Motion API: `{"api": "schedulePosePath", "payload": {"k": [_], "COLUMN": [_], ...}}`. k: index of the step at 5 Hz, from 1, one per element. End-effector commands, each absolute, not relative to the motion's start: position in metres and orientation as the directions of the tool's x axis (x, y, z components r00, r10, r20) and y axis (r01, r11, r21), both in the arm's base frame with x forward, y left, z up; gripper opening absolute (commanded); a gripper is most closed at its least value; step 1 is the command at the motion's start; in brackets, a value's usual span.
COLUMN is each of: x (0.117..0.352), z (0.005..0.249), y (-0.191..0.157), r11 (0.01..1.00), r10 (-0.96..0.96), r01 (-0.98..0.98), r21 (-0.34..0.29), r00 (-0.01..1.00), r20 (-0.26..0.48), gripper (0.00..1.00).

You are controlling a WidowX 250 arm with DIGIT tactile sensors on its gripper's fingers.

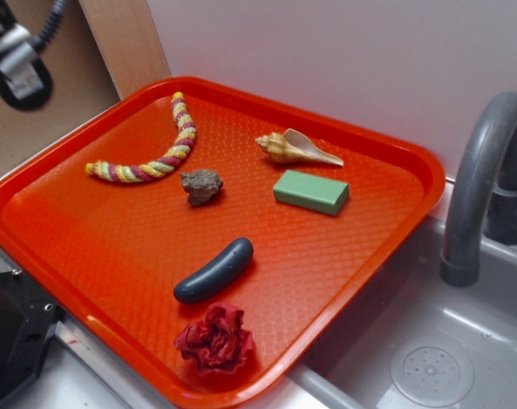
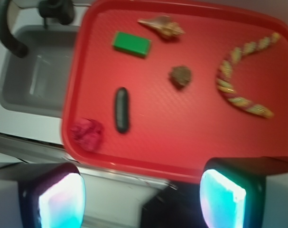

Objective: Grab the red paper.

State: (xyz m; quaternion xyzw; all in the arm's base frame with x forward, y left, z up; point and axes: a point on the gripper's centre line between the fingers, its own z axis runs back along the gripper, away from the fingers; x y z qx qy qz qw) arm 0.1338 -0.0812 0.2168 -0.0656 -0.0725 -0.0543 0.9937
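Resting on tray [image 1: 394, 162]: one red paper [image 1: 215, 338]

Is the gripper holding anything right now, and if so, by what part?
Nothing is held. The gripper is open and empty, above the tray's edge; the red paper lies untouched in a corner.

A: Obstacles near the crumpled crimson paper wad [image 1: 214, 339]?

B: One: a dark blue-grey rounded cylinder [image 1: 214, 270], lying just beside it, toward the tray's middle. The orange-red plastic tray's raised rim [image 1: 241, 394] borders the wad's near side.

A: Open room?

B: Bare tray floor to the wad's left. Grey-brown rock lump [image 1: 201, 186], green rectangular block [image 1: 311, 191], ridged tan seashell [image 1: 294, 149], striped rope curl [image 1: 156, 153]: all well apart.
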Motion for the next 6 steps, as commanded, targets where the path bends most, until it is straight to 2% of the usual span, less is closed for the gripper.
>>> {"api": "schedulePosePath", "payload": {"k": [1, 2, 3, 4, 5, 6], "x": [0.137, 0.145, 0.153, 0.159, 0.159, 0.156], "z": [0.17, 0.139, 0.121, 0.09, 0.068, 0.042], "y": [-0.139, -0.161, -0.167, -0.181, -0.179, -0.181], "r11": [0.962, 0.945, 0.945, 0.923, 0.929, 0.925], "r10": [-0.21, -0.274, -0.279, -0.313, -0.333, -0.333], "r01": [0.239, 0.305, 0.312, 0.352, 0.354, 0.354], "r21": [-0.133, -0.118, -0.103, -0.155, -0.107, -0.138], "r00": [0.956, 0.935, 0.927, 0.922, 0.927, 0.93], "r20": [0.203, 0.226, 0.25, 0.226, 0.174, 0.154], "gripper": [1.0, 1.0, 1.0, 1.0, 1.0, 1.0]}}
